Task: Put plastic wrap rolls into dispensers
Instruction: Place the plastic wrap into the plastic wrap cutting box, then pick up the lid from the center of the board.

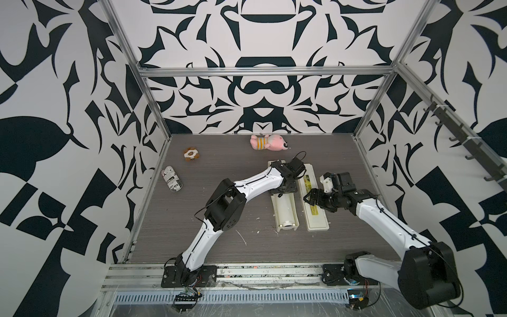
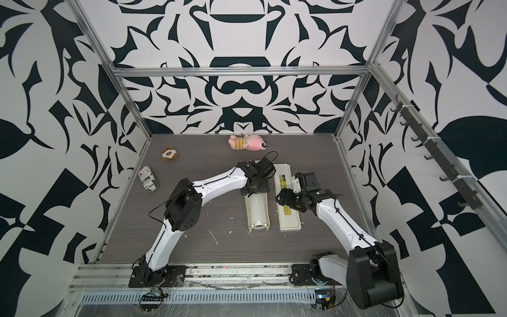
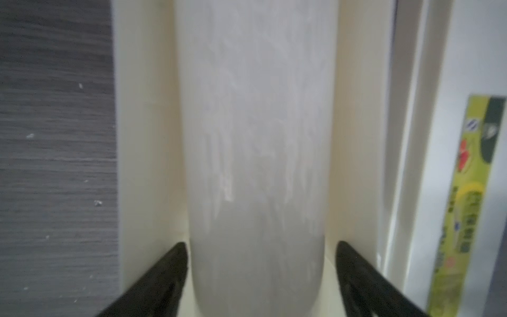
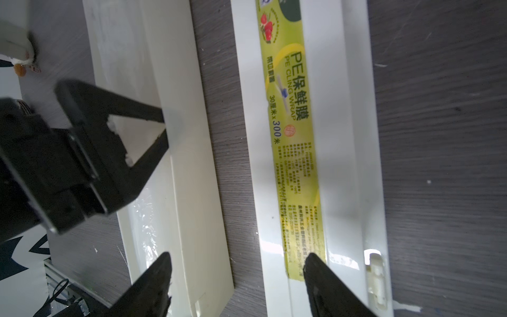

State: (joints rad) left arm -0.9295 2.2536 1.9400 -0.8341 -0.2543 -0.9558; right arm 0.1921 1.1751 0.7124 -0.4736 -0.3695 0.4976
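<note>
The left gripper stands over the open dispenser, its jaws spread wider than the plastic wrap roll and clear of it on either side. We see the roll lying lengthwise in the dispenser's cream trough, right of centre in both top views. Just to the right of the trough lies the lid, flat on the table with its yellow label facing up. A strip of table shows between trough and lid. The right gripper hangs over that strip and the lid's near edge, jaws wide apart with nothing between them. Further out, toward the left of the top views, we find a newsprint-patterned cylinder and a small brown toy. At the table's upper centre is a pink plush toy. The first two are well apart from the dispenser.
</note>
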